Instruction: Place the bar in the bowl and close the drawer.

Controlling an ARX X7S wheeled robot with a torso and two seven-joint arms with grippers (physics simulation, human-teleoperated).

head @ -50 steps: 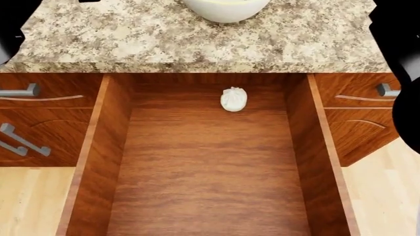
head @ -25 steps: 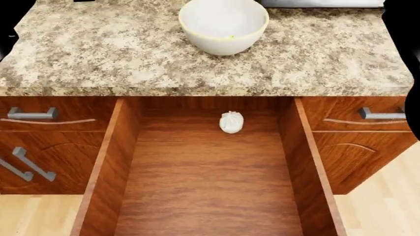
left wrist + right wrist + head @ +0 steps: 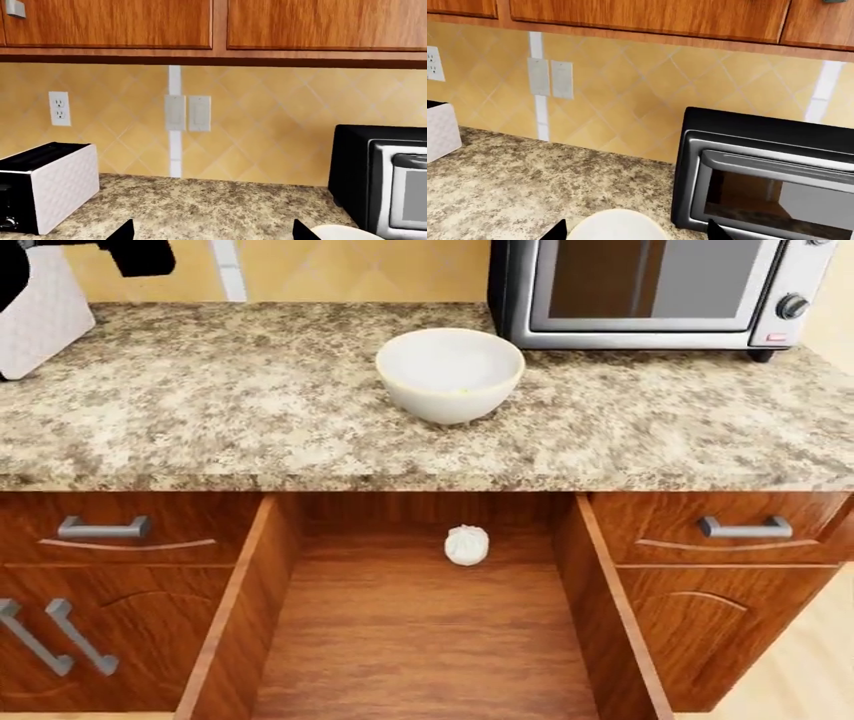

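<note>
Since a second earlier my head view had lifted and drawn back, so the whole bowl [image 3: 450, 373] and the toaster oven [image 3: 657, 290] behind it came into sight, where before only the bowl's near rim showed. Nothing on the counter [image 3: 200, 410] or in the drawer [image 3: 424, 640] had shifted. That drawer stood pulled wide open below the counter's front edge, and the bar [image 3: 466, 545] lay on its wooden floor at the back, midway between the side walls, untouched. My bowl sat upright near the counter's middle, just in front of the toaster oven, well apart from the bar. A white toaster [image 3: 40, 310] stood at the counter's far left corner. My left gripper [image 3: 212, 231] hung above the counter facing the tiled wall, its two dark fingertips [image 3: 124, 231] spread wide with nothing between them. My right gripper [image 3: 635, 231] hovered short of the bowl, its tips likewise parted and empty.
</note>
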